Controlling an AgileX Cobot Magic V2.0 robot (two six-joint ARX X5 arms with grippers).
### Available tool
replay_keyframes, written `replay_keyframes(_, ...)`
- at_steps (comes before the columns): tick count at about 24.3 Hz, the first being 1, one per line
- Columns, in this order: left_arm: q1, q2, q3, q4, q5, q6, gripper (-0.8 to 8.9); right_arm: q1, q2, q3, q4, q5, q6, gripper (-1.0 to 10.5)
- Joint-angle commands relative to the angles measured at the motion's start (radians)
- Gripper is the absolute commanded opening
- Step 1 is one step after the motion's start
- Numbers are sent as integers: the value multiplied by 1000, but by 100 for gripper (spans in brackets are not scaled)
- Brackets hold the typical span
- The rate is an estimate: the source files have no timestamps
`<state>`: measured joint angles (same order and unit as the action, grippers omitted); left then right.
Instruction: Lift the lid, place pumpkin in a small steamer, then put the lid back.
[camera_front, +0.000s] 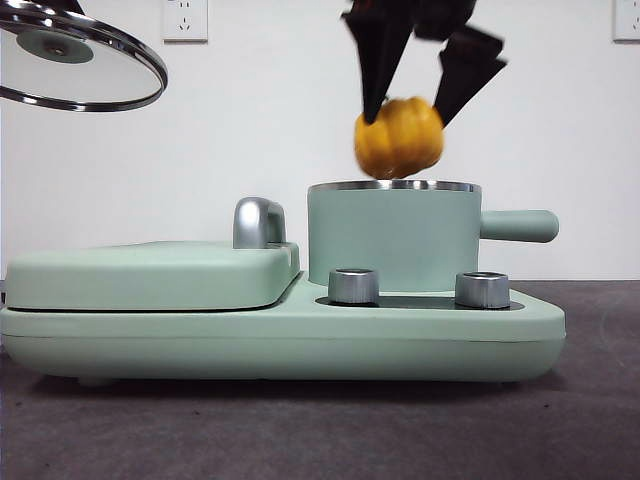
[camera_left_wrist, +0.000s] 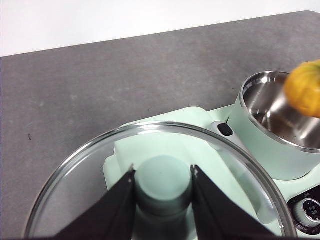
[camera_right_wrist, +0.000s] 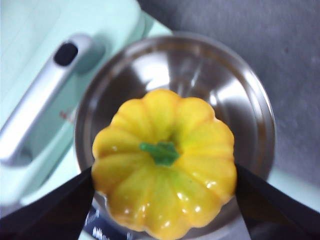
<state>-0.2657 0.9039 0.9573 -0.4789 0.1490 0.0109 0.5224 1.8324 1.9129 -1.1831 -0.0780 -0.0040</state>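
While the left gripper (camera_left_wrist: 162, 175) clamps the lid (camera_front: 75, 60) by its knob (camera_left_wrist: 163, 181), high and well left of the small steamer (camera_front: 392, 235), the right gripper (camera_front: 412, 85) grips the pumpkin (camera_front: 399, 137) just above the steamer's open rim, not touching. Flat green cover (camera_front: 150, 272) and chrome handle (camera_front: 257, 222) sit left of the steamer; two steel dials (camera_front: 353, 285) stand before it.
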Motion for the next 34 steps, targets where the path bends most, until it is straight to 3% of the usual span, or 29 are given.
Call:
replay_keyframes(1, -1, 5, 18, 31, 0, 3, 11, 5, 48, 31, 31, 0, -15, 354)
replay_keyframes(19, -1, 6, 18, 31, -1, 2, 11, 12, 234, 30, 66, 29, -16, 354)
replay_keyframes(24, -1, 6, 18, 31, 0, 2, 11, 19, 249, 30, 94, 70, -20, 355)
replay_keyframes(34, -1, 6, 18, 30, -1, 2, 11, 19, 253, 30, 89, 45, -31, 455)
